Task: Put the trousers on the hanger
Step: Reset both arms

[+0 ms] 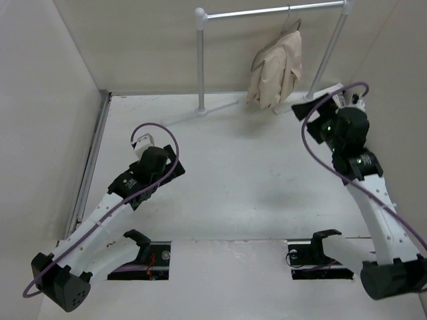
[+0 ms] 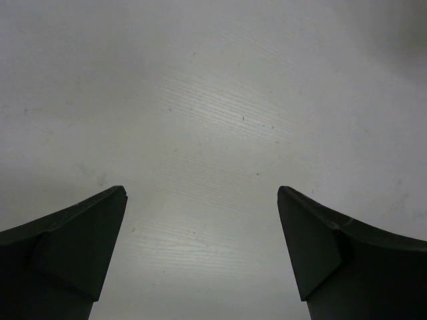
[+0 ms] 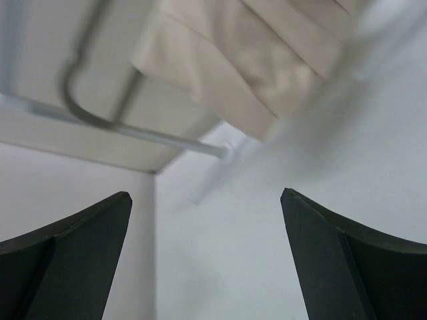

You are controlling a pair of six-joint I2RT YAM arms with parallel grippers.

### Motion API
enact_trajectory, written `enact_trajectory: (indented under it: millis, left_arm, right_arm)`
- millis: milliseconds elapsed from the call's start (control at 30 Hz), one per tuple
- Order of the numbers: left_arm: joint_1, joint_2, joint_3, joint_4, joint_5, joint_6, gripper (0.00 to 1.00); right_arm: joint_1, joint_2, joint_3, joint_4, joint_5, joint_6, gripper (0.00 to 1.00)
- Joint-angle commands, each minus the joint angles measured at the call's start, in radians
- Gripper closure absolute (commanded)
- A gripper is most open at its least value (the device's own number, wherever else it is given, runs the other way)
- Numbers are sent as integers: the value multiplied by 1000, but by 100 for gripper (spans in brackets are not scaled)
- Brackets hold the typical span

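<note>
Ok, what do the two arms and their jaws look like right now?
Both the left arm and right arm have white links with rows of small holes, joined by black joint housings. A purple cable loops off each wrist and runs back along the arm. The jaws are dark matte wedges tapering to blunt tips, two per arm.

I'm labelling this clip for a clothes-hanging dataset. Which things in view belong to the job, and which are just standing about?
Belongs to the job:
- beige soft cloth cargo trousers, hanging folded
- thin grey wire hanger, carrying them

Just standing about:
- white tubular garment rack, whose rail the hanger hooks onto
- white tabletop
</note>
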Motion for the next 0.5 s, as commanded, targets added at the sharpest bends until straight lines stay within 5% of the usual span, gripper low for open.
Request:
enact_trajectory:
  millis: [0, 200, 467]
  left_arm:
    - [7, -35, 2, -27, 44, 3, 0]
    - [-16, -55, -15, -26, 55, 9, 0]
    - [-99, 53, 34, -9, 46, 7, 0]
  right_arm:
    - [54, -147, -191, -142, 161, -111, 0]
    - [182, -354, -428, -372, 294, -87, 0]
    - [294, -400, -500, -522, 307, -12, 0]
